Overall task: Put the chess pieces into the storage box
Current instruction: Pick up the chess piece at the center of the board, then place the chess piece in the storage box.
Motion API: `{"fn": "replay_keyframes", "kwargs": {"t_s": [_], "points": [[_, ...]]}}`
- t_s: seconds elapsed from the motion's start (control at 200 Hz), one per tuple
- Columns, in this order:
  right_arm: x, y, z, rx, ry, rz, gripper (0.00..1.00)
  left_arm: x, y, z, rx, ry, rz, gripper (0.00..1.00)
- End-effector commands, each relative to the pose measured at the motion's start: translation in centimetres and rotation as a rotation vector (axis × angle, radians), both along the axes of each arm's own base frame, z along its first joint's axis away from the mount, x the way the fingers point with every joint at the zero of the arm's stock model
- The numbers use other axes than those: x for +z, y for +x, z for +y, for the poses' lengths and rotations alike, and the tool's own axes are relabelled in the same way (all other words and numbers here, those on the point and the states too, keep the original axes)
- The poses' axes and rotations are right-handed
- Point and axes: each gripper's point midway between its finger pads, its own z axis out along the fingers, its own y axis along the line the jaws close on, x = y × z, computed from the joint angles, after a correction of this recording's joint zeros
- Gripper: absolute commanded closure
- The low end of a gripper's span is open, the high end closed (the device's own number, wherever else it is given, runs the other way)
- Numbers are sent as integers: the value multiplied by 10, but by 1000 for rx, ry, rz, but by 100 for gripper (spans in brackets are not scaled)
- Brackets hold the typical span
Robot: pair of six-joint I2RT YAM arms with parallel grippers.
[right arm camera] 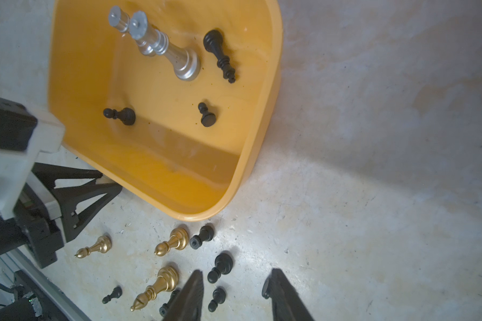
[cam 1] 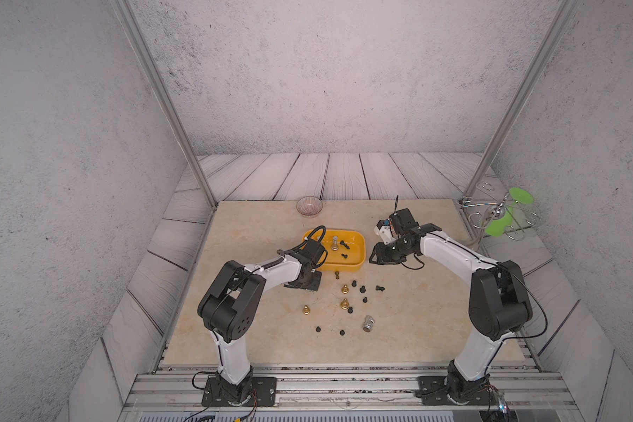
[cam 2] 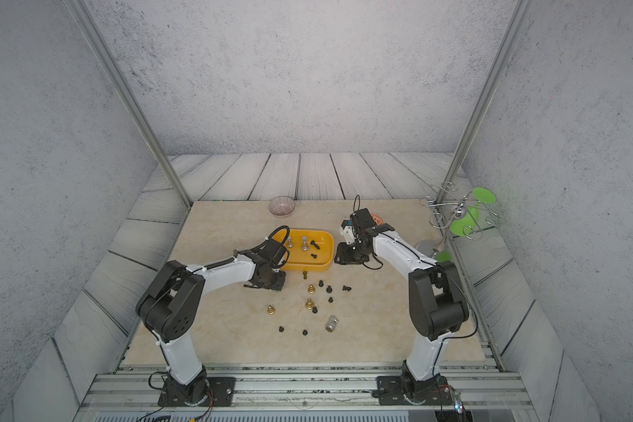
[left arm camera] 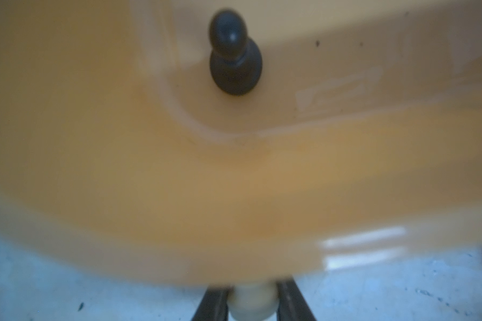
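Over on the left, the left hand (left arm camera: 252, 297) was down low at the desk (cam 1: 271, 339), right outside the near wall of the box (cam 1: 359, 252). Its two dark fingers (left arm camera: 212, 303) were closed in on a little cream piece (left arm camera: 251, 307) sitting between them. So that piece was gripped, but it was outside the box, just beside the wall.

The box itself sat around the middle of the desk, between the two arms, with a small glass bowl (cam 1: 309, 207) well behind it. Inside were two silver pieces (right arm camera: 178, 58) standing close together and three black ones: a tall one (right arm camera: 220, 55) lying on its side and two pawns (right arm camera: 208, 115). The left wrist view was blurry but showed one black pawn (left arm camera: 234, 55) upright on the box floor.

In front of the box the loose stuff was scattered on the desk: three gold pieces (cam 1: 306, 310) standing up, a tiny gold one (cam 1: 337, 274) just beside the box wall, a bunch of small black pieces (cam 1: 362, 289), and a silver piece (cam 1: 368, 323) tipped over on its side.

The right hand (right arm camera: 235, 275) was just to the right of the box, with its fingers (right arm camera: 191, 294) spread well apart and gripping nothing. Off the desk's right edge was a wire rack (cam 1: 490, 219) with something green on it.
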Motion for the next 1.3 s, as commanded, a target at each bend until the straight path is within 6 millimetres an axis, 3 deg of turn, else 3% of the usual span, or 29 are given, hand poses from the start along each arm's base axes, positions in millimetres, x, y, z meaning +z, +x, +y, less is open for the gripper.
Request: {"fn": "replay_keyframes", "kwargs": {"t_s": [0.0,0.24,0.385,0.5,0.576,0.871,1.061,1.296], "points": [[31,-5,-1,-6,36,-50,58,20,-9,9,-11,-9,-17,80],[33,-4,-1,3,29,-54,58,72,-19,11,-50,-61,-86,80],[35,-4,0,3,37,-54,58,114,-2,3,-54,-108,-201,79],[36,-4,0,-2,39,-57,58,133,23,-8,-74,-139,-299,77],[37,-4,0,-2,38,-60,58,135,41,-11,-64,-144,-310,78],[39,-12,-9,-9,3,-66,58,103,100,-35,-98,-120,-223,78],[38,-15,-10,-21,12,-61,58,88,121,-43,-123,-103,-187,76],[37,-16,-10,-23,13,-57,58,68,127,-54,-134,-137,-155,76]]}}
